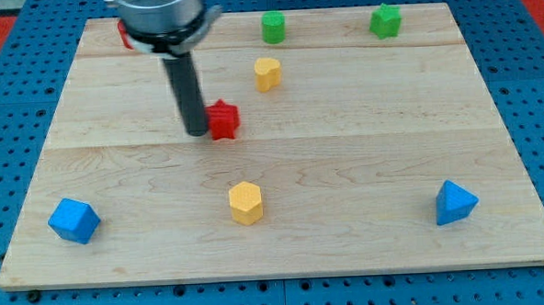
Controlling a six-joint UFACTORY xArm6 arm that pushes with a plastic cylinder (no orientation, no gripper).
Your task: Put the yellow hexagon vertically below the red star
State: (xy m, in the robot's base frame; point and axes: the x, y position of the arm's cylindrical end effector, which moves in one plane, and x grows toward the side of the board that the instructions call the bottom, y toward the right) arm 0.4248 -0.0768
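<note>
So, the camera view: there's a pale wooden board (282, 170) sitting on a blue pegboard surface (3, 91), and my arm comes in from the view's top left as a thick dark rod. There's no hand or jaws on this rig at all, so nothing to call apart, together or clamped, just the rod. My tip (197, 133) is down on the board, right up against the left side of the red star (223, 119); looks like it's touching, or as good as.

The yellow hexagon (246, 202) sits lower down the board, well apart from the star and a touch to the view's right of it, so it's pretty much underneath already, just not dead in line.

Other stuff scattered around: a second yellow block (268, 74), shape hard to call, up and to the right of the star. Two green blocks near the top edge, one roundish (273, 27) and one star-like (386, 21). A blue block (74, 221) in the bottom left corner, another blue one, kind of triangular (454, 202), in the bottom right. There's also a bit of a red block (124, 34) peeking out behind the arm at the top left, mostly hidden.
</note>
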